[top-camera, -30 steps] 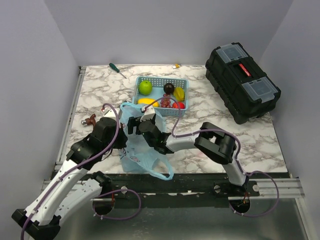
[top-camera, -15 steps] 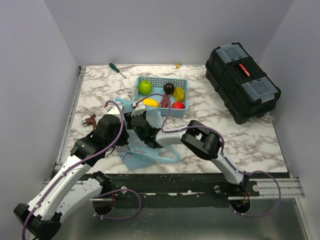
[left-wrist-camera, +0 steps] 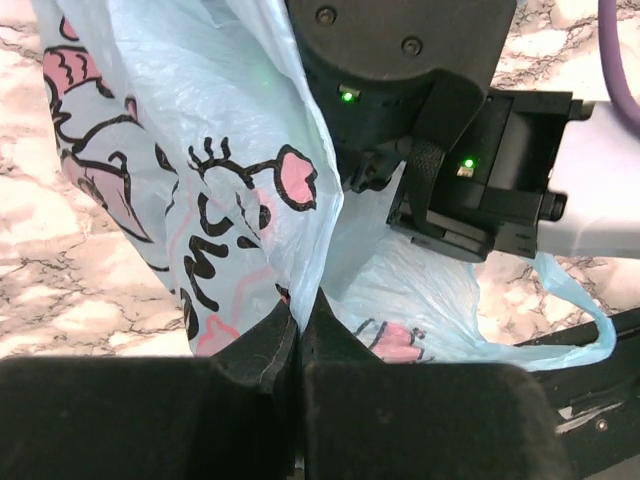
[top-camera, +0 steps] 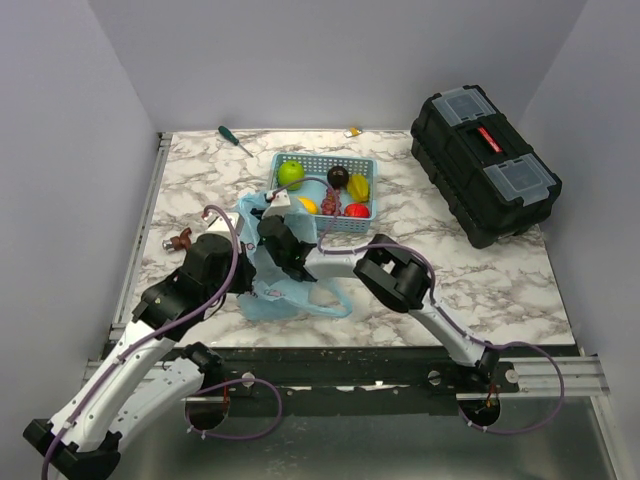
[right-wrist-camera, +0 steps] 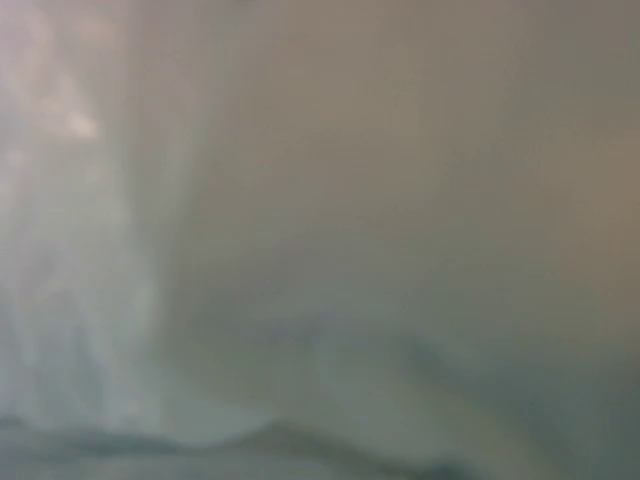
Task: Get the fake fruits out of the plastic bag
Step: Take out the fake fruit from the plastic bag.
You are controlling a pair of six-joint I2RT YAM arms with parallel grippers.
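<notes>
The light-blue plastic bag (top-camera: pixel 268 292) with its pink cartoon print (left-wrist-camera: pixel 200 150) lies crumpled just in front of the mesh basket (top-camera: pixel 325 159). My left gripper (left-wrist-camera: pixel 300 318) is shut on a fold of the bag's film, low on its left side. My right gripper (top-camera: pixel 274 228) is pushed into the bag; its fingers are hidden, and the right wrist view shows only blurred pale film. In the basket lie fake fruits: a green apple (top-camera: pixel 291 174), a dark plum (top-camera: pixel 338 177), yellow ones (top-camera: pixel 358 187), a red one (top-camera: pixel 357 211) and grapes (top-camera: pixel 330 205). The bag's contents are hidden.
A black toolbox (top-camera: pixel 485 165) fills the back right of the marble table. A green-handled screwdriver (top-camera: pixel 235 139) lies at the back left. A small brown object (top-camera: pixel 180 240) sits near the left edge. Grey walls close in the sides and back.
My right arm has swung its wrist left and away from me, toward the basket, deeper into the bag. The bag has bunched up and shifted with it. The left gripper has kept its hold.
</notes>
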